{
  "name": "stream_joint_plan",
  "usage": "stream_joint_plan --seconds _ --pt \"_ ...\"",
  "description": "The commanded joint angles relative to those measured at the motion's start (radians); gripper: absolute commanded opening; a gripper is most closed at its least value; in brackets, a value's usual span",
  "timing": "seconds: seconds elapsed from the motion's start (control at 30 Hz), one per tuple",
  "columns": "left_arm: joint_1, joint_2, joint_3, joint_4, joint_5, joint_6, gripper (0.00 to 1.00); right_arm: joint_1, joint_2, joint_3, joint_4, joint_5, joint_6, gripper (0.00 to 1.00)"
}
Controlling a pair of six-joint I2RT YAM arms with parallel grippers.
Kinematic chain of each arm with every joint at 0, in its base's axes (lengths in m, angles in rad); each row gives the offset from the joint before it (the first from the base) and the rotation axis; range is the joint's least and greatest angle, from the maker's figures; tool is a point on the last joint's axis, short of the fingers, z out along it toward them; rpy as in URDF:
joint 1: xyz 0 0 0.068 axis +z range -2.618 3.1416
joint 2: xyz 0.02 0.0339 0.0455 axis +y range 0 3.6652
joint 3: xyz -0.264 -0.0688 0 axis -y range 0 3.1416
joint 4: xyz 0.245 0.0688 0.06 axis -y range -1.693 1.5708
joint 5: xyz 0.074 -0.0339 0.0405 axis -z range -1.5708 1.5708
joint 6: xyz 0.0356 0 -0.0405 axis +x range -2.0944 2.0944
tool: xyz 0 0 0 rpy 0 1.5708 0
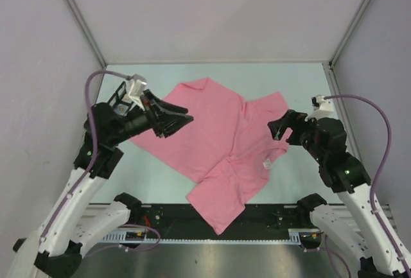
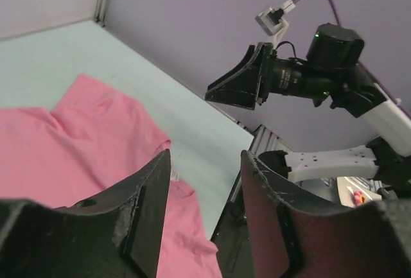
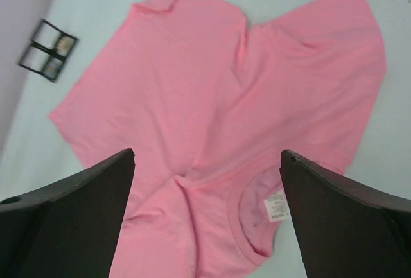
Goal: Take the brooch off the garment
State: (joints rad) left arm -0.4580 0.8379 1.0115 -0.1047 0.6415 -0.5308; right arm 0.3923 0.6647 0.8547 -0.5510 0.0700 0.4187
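The pink T-shirt (image 1: 212, 137) lies rumpled on the table, its lower part folded toward the front edge, with its white label (image 1: 268, 164) at the collar. It also shows in the right wrist view (image 3: 212, 98) with the label (image 3: 276, 206), and in the left wrist view (image 2: 83, 137). I can make out no brooch on the cloth. My left gripper (image 1: 188, 113) is open and empty above the shirt's left part; its jaws (image 2: 205, 156) stand apart. My right gripper (image 1: 275, 130) is open and empty above the shirt's right sleeve, with its jaws (image 3: 207, 155) wide.
A small dark rectangular two-panel object (image 3: 48, 50) lies on the pale table beyond the shirt's far left edge. Grey walls enclose the table (image 1: 302, 79) on three sides. The right arm (image 2: 308, 72) faces my left wrist camera. A black rail (image 1: 270, 214) runs along the front.
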Motion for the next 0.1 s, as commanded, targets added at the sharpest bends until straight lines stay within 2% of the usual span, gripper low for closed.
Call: stream_joint_plan --seconds 0.0,0.07 --pt "0.004 -0.092 0.064 -0.058 0.043 0.000 0.99 0.000 -0.044 0.076 0.025 -0.091 0.055 1.00" --pt "0.002 -0.111 0.149 -0.143 -0.029 0.053 1.00 0.000 -0.037 0.127 0.045 -0.143 0.061 1.00"
